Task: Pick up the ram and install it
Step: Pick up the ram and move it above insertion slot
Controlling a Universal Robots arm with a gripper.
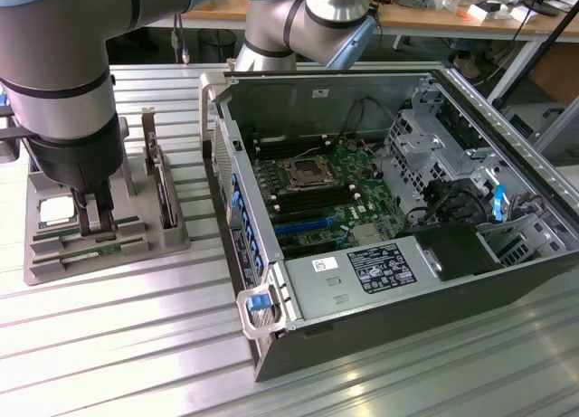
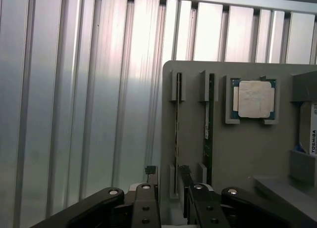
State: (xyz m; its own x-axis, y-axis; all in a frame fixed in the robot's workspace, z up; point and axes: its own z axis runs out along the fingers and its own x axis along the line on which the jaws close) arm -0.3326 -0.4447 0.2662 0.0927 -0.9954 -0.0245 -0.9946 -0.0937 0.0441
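A grey holder (image 2: 247,154) carries two thin boards standing on edge in its slots. The greener one, with a whitish label, is the ram (image 2: 210,124), right beside a CPU (image 2: 253,99). A second thin stick (image 2: 178,119) runs parallel to it and lines up with the gap between my fingers (image 2: 184,176). My gripper (image 2: 167,177) is open, with nothing between its pads. In the exterior view the gripper (image 1: 98,220) hangs low over the holder (image 1: 54,254), next to the CPU (image 1: 54,209). The open computer case holds the motherboard (image 1: 317,186) with its dark memory slots.
An expansion card with a metal bracket (image 1: 165,186) stands in the holder on the side toward the case. A Toshiba hard drive (image 2: 313,134) sits at the holder's edge. The case wall (image 1: 222,164) rises close by. Everything rests on a ribbed aluminium table (image 1: 109,345).
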